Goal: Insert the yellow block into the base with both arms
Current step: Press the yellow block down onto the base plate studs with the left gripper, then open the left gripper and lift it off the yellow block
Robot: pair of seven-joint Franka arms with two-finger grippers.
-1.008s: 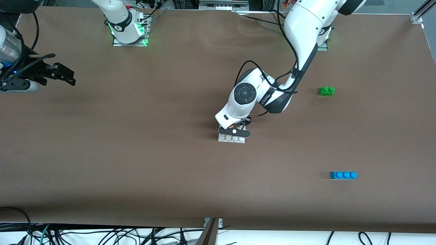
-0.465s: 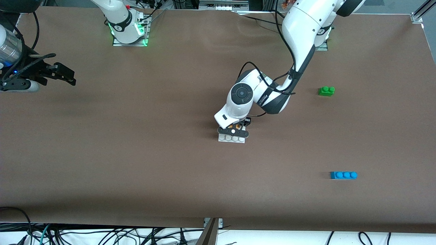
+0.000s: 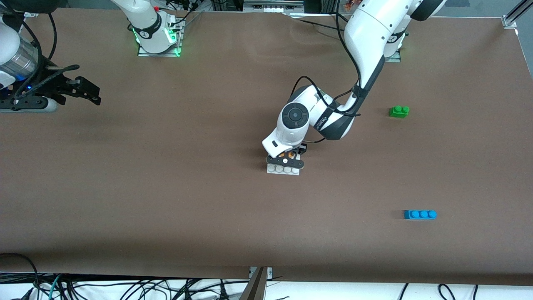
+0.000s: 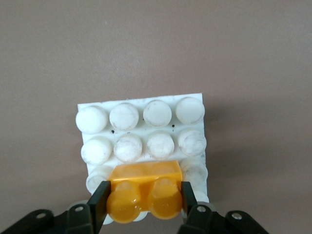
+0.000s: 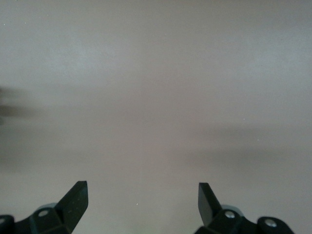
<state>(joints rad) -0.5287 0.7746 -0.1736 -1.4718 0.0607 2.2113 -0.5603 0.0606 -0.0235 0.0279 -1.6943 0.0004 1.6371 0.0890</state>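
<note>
Yellow block (image 4: pixel 145 191): clamped by left gripper (image 4: pixel 144 201), resting on the studs of the base (image 4: pixel 141 127) mid-table, apparently for pressing home. Right gripper (image 5: pixel 143 201): spread wide, empty, waiting (over bare table).

Base (image 3: pixel 283 170): front view shows only 1 row of 4 studs; the rest sits under the left gripper (image 3: pixel 285 160).
Base, left wrist view (image 4: pixel 141 131): 6 o'clock row largely covered by the yellow block (image 4: pixel 145 191).
Yellow block, front view: small orange specks only.
Right gripper (image 5: pixel 143 200): bodies cut off at 6 o'clock edge.
Right arm (image 3: pixel 16 62): cut off at 9 o'clock edge.
</note>
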